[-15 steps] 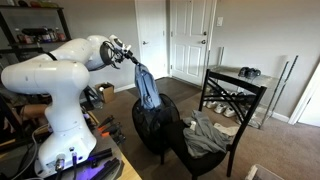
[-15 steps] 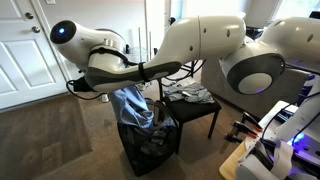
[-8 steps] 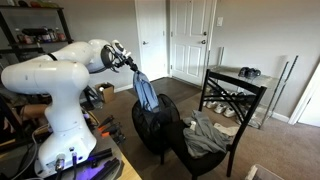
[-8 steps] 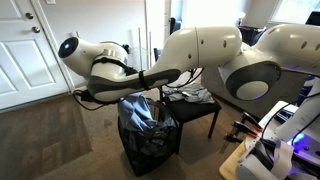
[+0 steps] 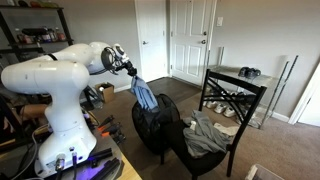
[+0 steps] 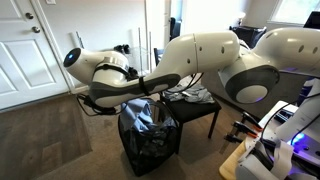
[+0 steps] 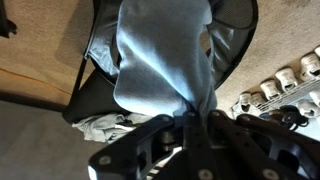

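My gripper (image 5: pixel 130 72) is shut on a grey-blue garment (image 5: pixel 146 95) and holds it by its top so that it hangs down. In the wrist view the garment (image 7: pixel 165 55) fills the middle, pinched at my gripper (image 7: pixel 193 112). Its lower end hangs into the open top of a black mesh hamper (image 5: pixel 156 128), which shows in both exterior views (image 6: pixel 150 140). The garment also shows in an exterior view (image 6: pixel 142 112), partly hidden behind the arm.
A black chair (image 5: pixel 225 110) stands beside the hamper with a pile of grey clothes (image 5: pixel 208 135) on its seat. Shoes (image 7: pixel 275 85) sit on a low rack. White doors (image 5: pixel 190 40) are behind. A desk edge (image 6: pixel 262 150) is close by.
My gripper has moved lower and toward the hamper with the garment; the cloth now hangs deeper into the hamper's opening.
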You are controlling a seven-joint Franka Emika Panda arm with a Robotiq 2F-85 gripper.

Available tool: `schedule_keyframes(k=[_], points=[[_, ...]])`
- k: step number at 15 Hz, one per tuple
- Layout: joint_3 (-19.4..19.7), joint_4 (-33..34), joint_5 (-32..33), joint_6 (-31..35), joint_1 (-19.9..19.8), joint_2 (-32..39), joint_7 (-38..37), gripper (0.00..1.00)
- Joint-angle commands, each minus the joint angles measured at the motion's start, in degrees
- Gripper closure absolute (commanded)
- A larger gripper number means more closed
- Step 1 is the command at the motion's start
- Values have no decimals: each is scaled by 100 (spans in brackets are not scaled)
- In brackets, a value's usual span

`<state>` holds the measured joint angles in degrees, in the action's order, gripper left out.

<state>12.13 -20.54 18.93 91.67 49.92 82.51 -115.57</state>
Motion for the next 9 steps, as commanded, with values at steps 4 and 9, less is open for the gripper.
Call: schedule_keyframes(k=[4,9], points=[[232,20,86,-384,-7,-209,-367,96],[278,21,64,-359,-246,-250,-299,96]])
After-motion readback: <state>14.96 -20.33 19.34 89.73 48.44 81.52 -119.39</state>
